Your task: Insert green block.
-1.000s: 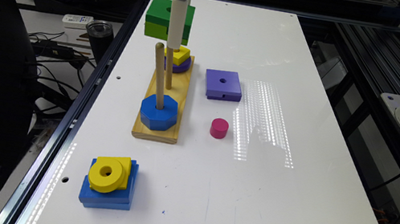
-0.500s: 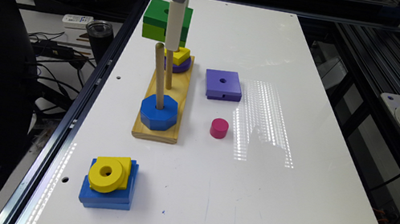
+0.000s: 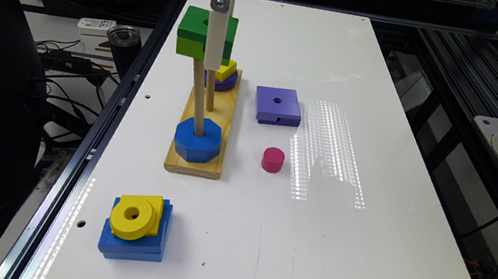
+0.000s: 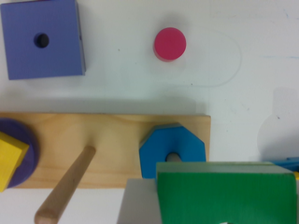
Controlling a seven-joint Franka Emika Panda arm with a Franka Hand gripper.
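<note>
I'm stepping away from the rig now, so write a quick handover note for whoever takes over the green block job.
Gripper: shut on the green block, held in the air above the wooden peg board.
Board: blue octagon sits on the near peg; yellow and purple pieces at the far end; middle peg is bare.
Done: block picked up and lifted.
Left: line its hole up over a peg, lower it, open the jaws.
</note>
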